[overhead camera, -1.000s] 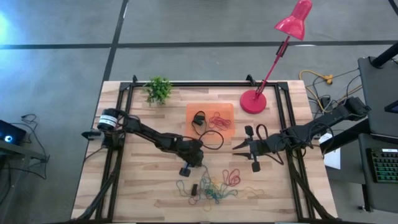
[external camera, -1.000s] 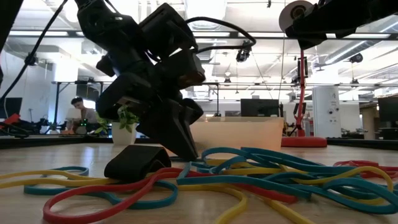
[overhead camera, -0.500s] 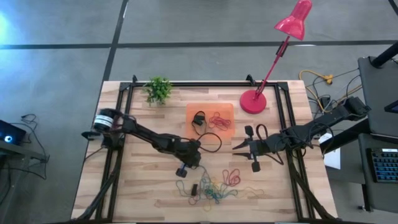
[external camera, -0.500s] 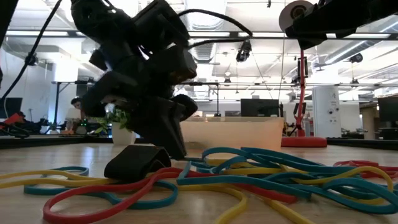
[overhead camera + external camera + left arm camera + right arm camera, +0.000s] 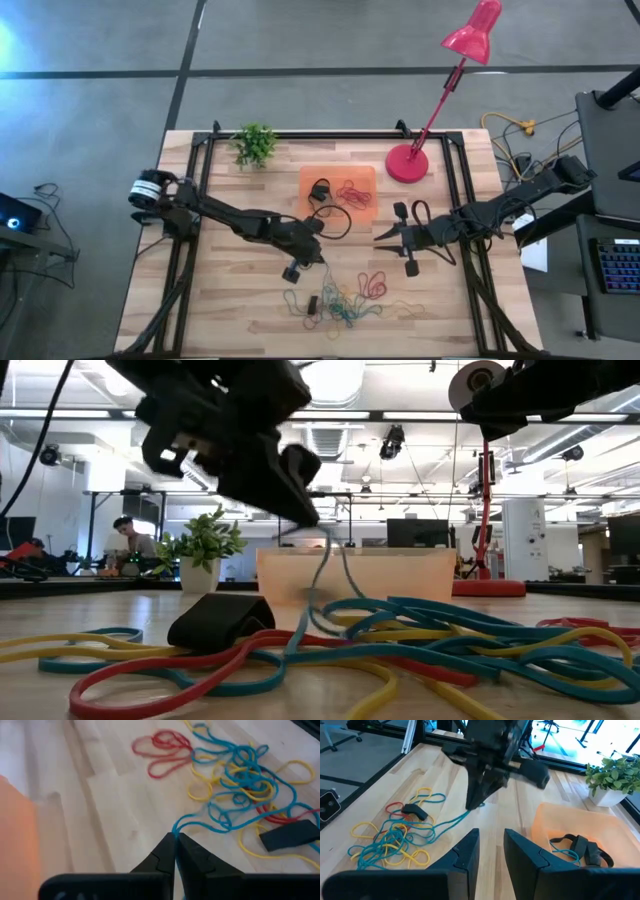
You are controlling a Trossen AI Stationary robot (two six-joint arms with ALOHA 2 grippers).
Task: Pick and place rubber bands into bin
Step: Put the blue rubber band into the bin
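The left arm is stretched low across the table (image 5: 210, 290) from its left edge, and the left gripper (image 5: 175, 838) is held raised above the wood between the bin (image 5: 362, 177) and the pile, fingers pinched together on a blue band (image 5: 210, 815). That band hangs slack from the fingertips down into the tangled pile of bands (image 5: 340, 300) lying near the table's front edge. The right arm is reached in from the right side, and the right gripper (image 5: 390, 233) is held level just right of the bin, its fingers spread apart and holding nothing. The table is of light wood planks with a black frame. One potted plant (image 5: 254, 143) and one red lamp (image 5: 407, 162) are set at the back edge, either side of the bin. A few red bands (image 5: 351, 193) and a black object lie inside the bin. One black block (image 5: 220, 622) is seen beside the pile. An open workshop is seen behind, with a person (image 5: 124, 538) seated far off.
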